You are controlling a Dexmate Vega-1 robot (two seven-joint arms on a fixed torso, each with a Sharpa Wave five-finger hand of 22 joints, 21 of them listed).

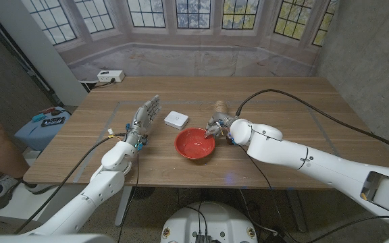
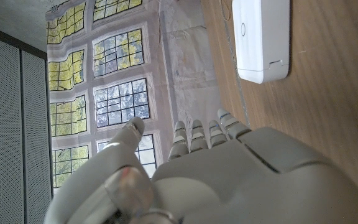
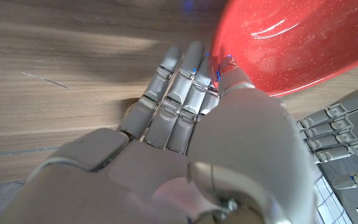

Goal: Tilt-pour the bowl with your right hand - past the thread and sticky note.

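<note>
The right hand [image 1: 217, 127] sits at the right rim of the red bowl [image 1: 194, 143], and the right wrist view shows its thumb [image 3: 229, 74] against the rim with the fingers [image 3: 173, 93] stretched out straight beside and under it; whether that is a firm pinch I cannot tell. The bowl stands near the table's [image 1: 282, 101] middle, just in front of a white box [image 1: 176, 120]. The chief risk, as I judge it, is a shallow hold: with only the rim caught, tilting could let the glossy bowl slip or spin out. A second risk is the brown thing [image 1: 219, 106] just behind the hand, perhaps the thread, which a swinging wrist could knock. The left hand [image 1: 144, 116] is held level with fingers spread, holding nothing, well clear of the bowl. The head view gives the whole layout but hides the contact at the rim; the right wrist view shows that contact and the bowl's shiny wall. The left wrist view shows the white box close up, with a small round mark on it
</note>
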